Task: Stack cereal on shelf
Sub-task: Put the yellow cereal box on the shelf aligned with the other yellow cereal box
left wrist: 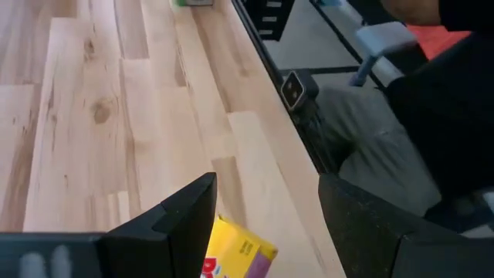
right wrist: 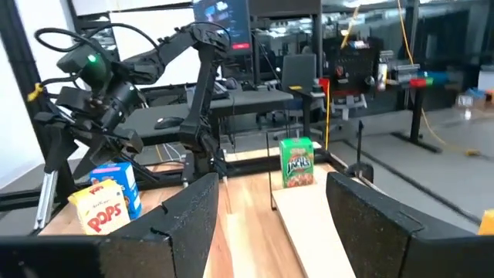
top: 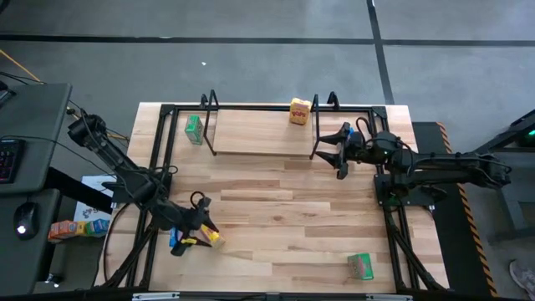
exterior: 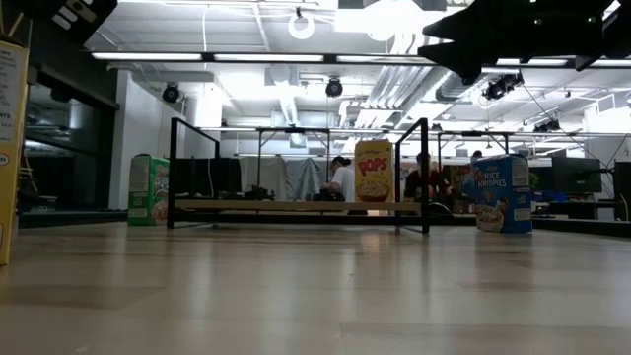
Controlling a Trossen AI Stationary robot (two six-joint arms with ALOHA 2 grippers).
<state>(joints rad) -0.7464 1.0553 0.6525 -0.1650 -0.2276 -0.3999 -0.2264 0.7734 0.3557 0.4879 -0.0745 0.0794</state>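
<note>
The left claw hovered over the counter's near-left corner, well away from the shelf, its fingers spread and gripping nothing. Just beneath it stood a yellow Pops box with a blue box right against it. The right claw hung beside the shelf's right hoop upright, likewise parted and empty.

One yellow-orange Pops box already stood upright on the shelf near its right end. A green Apple Jacks box sat on the counter just outside the shelf's left upright, a blue Rice Krispies box beyond the right upright, and another green box far off by the counter's near-right edge.

The risk, as I judged it, lay at the left claw — the yellow and blue boxes stood so close that a descent slightly off line could clip both, toppling one or pinching the pair together.

The counter was pale, smooth wooden planking in a black frame. Beyond it stretched a workshop with bright ceiling lights, desks, monitors and a person in the distance.
</note>
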